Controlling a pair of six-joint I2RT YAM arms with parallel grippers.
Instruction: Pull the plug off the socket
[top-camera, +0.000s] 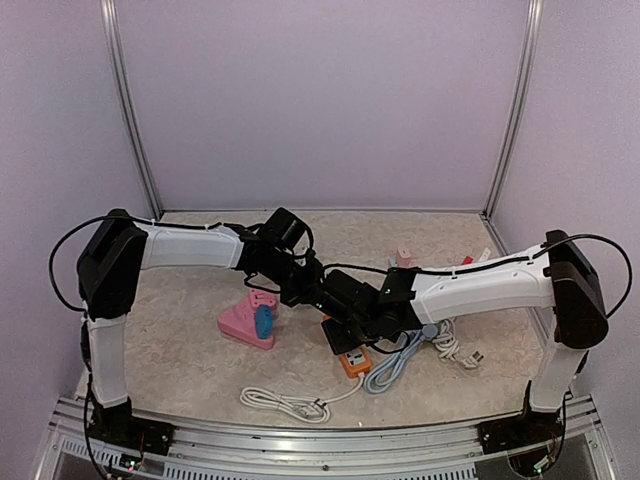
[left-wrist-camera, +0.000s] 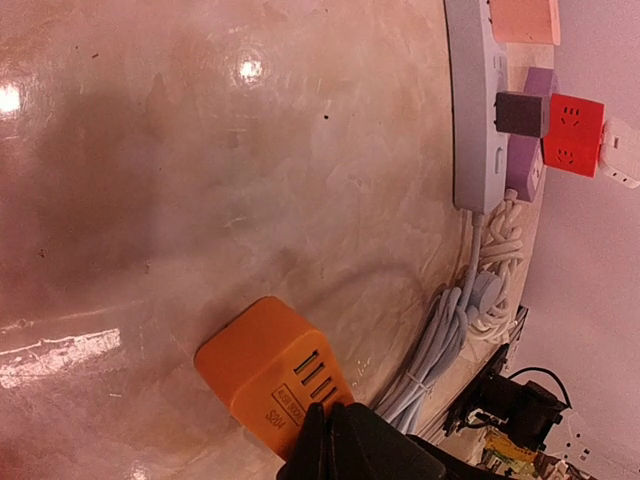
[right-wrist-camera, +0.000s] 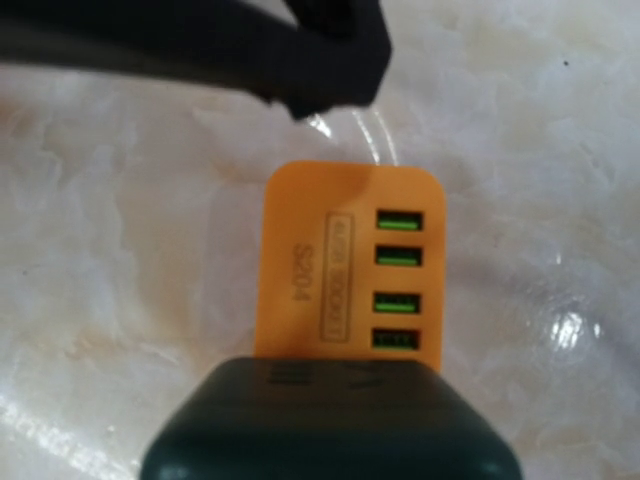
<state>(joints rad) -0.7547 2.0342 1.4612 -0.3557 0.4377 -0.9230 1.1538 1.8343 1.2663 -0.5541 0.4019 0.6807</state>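
1. Nearest the arm bases, a white cable (top-camera: 285, 402) lies in a loose loop on the table (top-camera: 180, 360), to the near left of the orange socket (top-camera: 355, 361).
2. The orange socket lies flat with its port face up. Its long axis runs from the near edge toward the middle of the table, leaning a little left as it goes. Four green ports (right-wrist-camera: 398, 280) sit in a row along that axis.
3. A pale blue cable (top-camera: 390, 370) lies bunched just right of the orange socket. A pink and blue object (top-camera: 248, 322) sits well to its left.
4. In the right wrist view a dark block (right-wrist-camera: 330, 425) covers one short end of the orange socket. I cannot tell whether it is the plug or a finger.
5. The right gripper (top-camera: 345, 330) is over the far end of the orange socket. Its finger spread and what it holds cannot be told.
6. The left gripper (left-wrist-camera: 345, 445) shows only a dark tip meeting one end of the orange socket. The gripper is shut and not clamped on the socket.
7. Beyond the orange socket to the far right lies a grey power strip (left-wrist-camera: 473, 100) with a dark plug (left-wrist-camera: 522, 112) seated in it. A purple block (left-wrist-camera: 530, 160) and a red cube (left-wrist-camera: 573, 135) sit just beside the strip.
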